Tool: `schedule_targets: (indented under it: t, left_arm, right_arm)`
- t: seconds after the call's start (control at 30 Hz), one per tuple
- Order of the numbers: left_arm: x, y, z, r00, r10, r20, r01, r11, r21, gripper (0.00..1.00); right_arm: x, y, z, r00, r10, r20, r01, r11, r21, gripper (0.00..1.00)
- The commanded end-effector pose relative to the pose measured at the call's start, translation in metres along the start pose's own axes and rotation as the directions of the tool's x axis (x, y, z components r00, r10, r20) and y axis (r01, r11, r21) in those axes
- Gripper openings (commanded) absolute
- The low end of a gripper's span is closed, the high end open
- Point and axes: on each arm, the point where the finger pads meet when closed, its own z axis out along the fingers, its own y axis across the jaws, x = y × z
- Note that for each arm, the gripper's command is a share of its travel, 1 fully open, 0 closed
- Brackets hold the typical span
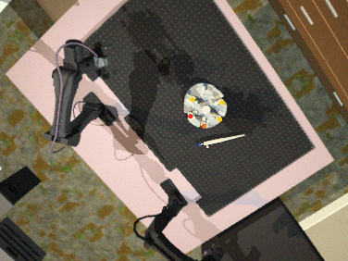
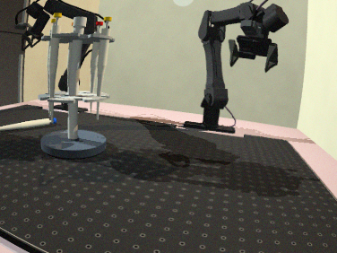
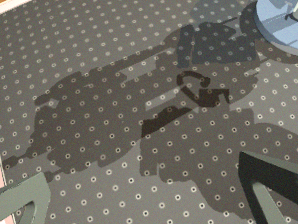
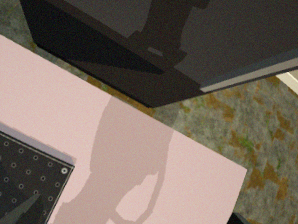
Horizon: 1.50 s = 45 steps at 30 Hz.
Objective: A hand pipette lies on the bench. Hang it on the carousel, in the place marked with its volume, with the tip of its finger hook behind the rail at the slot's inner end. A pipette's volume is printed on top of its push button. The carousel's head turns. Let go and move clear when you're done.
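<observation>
The pipette [image 1: 224,140] [image 2: 28,125], pale, slender, blue-buttoned, lies flat beside the carousel [image 1: 196,119] [image 2: 73,150]! Left gripper [image 1: 100,62] [image 2: 254,57] [image 3: 145,182] and right gripper [image 2: 30,44]: both released, empty!
</observation>
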Motion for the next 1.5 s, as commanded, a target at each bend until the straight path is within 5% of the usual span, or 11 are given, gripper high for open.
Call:
schedule_targets:
  t: [0.0, 0.33, 0.77, 1.27, 1.33, 1.47]
  left_arm:
    - [-0.007, 0.003, -0.004, 0.999, 0.016, 0.029, -0.016, 1.0, -0.008, 1.0]
    - [-0.007, 0.003, -0.004, 0.999, 0.016, 0.029, -0.016, 1.0, -0.008, 1.0]
    - [-0.007, 0.003, -0.004, 0.999, 0.016, 0.029, -0.016, 1.0, -0.008, 1.0]
    - [-0.007, 0.003, -0.004, 0.999, 0.016, 0.029, -0.016, 1.0, -0.008, 1.0]
    - [-0.007, 0.003, -0.004, 0.999, 0.016, 0.029, -0.016, 1.0, -0.008, 1.0]
    - [-0.007, 0.003, -0.004, 0.999, 0.016, 0.029, -0.016, 1.0, -0.008, 1.0]
  right_arm:
    - [0.004, 0.012, -0.04, 0.997, 0.042, 0.058, -0.036, 0.995, -0.092, 1.0]
    - [0.022, 0.022, -0.094, 0.982, 0.123, 0.146, -0.086, 0.967, -0.238, 1.0]
    - [0.03, 0.095, -0.118, 0.966, -0.154, 0.206, 0.228, 0.885, -0.405, 1.0]
    - [0.039, 0.204, -0.091, 0.777, -0.501, 0.381, 0.623, 0.529, -0.576, 1.0]
    - [0.039, 0.204, -0.091, 0.777, -0.501, 0.381, 0.623, 0.529, -0.576, 1.0]
    - [0.043, 0.231, -0.08, 0.703, -0.547, 0.455, 0.697, 0.4, -0.596, 1.0]
